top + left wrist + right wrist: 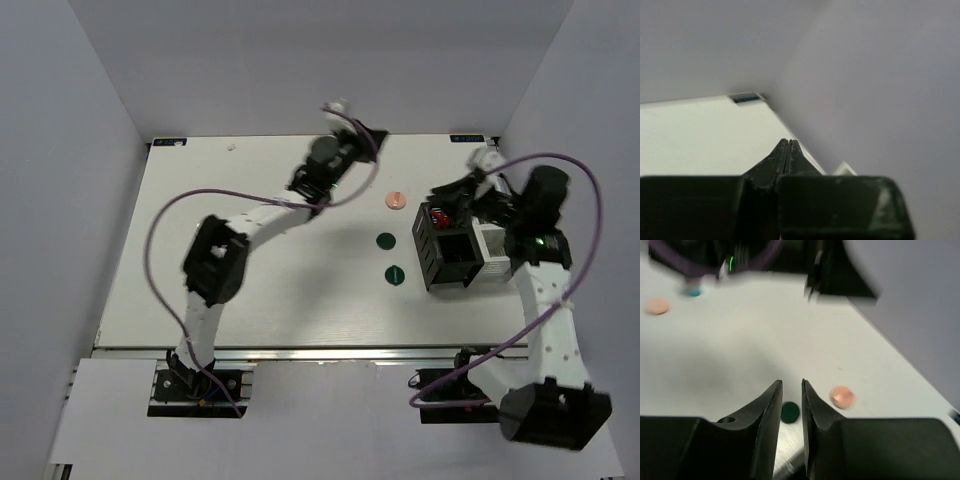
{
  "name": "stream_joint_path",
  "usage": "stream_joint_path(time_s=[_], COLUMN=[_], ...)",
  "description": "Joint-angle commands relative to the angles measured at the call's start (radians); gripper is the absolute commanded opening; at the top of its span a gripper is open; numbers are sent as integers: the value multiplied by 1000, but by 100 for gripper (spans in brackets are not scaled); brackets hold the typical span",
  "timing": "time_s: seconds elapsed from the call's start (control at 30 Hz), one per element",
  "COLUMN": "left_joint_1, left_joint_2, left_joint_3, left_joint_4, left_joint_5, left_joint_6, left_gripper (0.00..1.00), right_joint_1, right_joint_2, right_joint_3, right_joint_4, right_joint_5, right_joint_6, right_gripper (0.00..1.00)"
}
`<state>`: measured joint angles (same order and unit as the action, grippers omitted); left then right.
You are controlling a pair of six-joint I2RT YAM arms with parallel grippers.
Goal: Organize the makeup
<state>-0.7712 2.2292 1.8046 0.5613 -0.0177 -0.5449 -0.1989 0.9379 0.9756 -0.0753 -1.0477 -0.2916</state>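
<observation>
Makeup lies on the white table (250,270). A peach-pink disc (396,200) and two dark green discs (385,241) (394,273) sit left of the black-and-white compartment box (455,245), which holds dark red tubes (440,215). My right gripper (440,195) hovers over the box's far left corner. In the right wrist view its jaws (792,385) stand slightly apart and empty, with a green disc (790,412) and a peach disc (842,397) on the table below. My left gripper (375,130) is near the back wall. In the left wrist view it (786,142) is shut and empty.
Grey walls close in the table at the back and on both sides. A second peach disc (657,306) and a teal item (692,291) lie far off in the right wrist view, near the left arm (270,215). A blue marker (746,97) sits at the table's back right corner.
</observation>
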Motion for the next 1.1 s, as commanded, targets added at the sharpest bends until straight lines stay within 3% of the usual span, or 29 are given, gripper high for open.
stream_joint_path(time_s=[0.0,0.03,0.07,0.13,0.23,0.43,0.5,0.57,0.67,1.07], left_joint_1=[142,183,203,248,280,280,280,282,280,280], left_joint_2=[-357,-403,-448,-567,-702,-959,-1049,-1103,-1190,-1414], left_joint_3=[-203,-250,-339,-424,-565,-833,-873,-915,-964,-1129], left_joint_4=[14,-27,-120,-203,-369,-501,-561,-664,-763,-1002], left_joint_5=[10,57,80,140,177,96,65,61,58,56], left_joint_6=[-29,-30,-32,-47,-52,-30,-15,6,28,-39], left_gripper=[20,47,57,73,86,89,88,87,85,87], right_joint_1=[276,320,405,489,613,736,751,760,762,759], right_joint_2=[137,150,156,188,324,538,627,706,760,841], right_joint_3=[126,114,56,29,31,126,170,189,198,146], right_joint_4=[-561,-563,-455,-409,-419,-518,-581,-613,-627,-604], right_joint_5=[90,144,281,414,584,853,917,969,1011,1088], right_joint_6=[-533,-541,-461,-445,-460,-517,-537,-550,-589,-725], right_gripper=[27,28,33,42,54,63,61,51,44,52])
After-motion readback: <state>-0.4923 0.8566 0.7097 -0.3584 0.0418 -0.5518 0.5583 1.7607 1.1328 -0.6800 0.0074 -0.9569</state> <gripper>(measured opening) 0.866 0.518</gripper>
